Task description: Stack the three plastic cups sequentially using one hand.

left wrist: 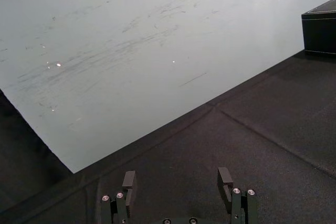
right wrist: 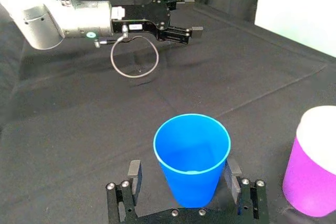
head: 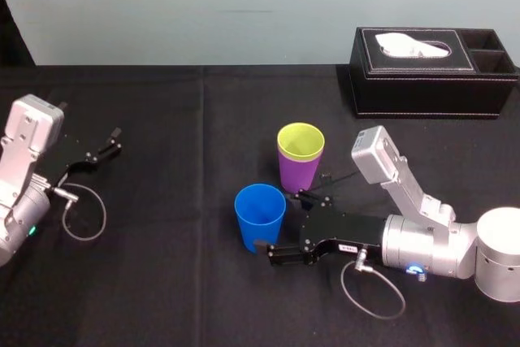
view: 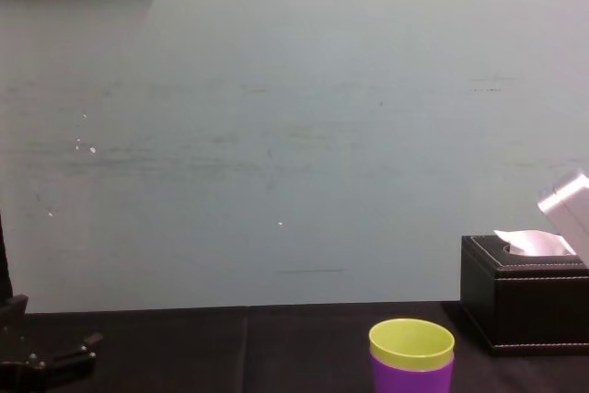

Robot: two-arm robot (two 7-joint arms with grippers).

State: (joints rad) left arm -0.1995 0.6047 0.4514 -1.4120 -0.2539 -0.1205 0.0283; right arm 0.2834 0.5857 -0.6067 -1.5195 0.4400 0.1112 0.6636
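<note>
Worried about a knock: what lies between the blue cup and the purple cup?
One of the right gripper's open fingers, close beside the blue cup, then bare black cloth, in the right wrist view; left gripper parked far left.

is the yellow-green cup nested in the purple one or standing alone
Nested: the yellow-green cup sits inside the purple cup, its rim showing above. The blue cup stands apart, between the open fingers of the right end effector.

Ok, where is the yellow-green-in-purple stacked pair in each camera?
Head view: stacked pair mid-table, just behind the blue cup.
Right wrist view: its purple side beside the blue cup, which stands between the fingers of the open right gripper.
Chest view: at the bottom edge, left of the tissue box.
Landmarks: blue cup links head and right wrist; tissue box links head and chest.
</note>
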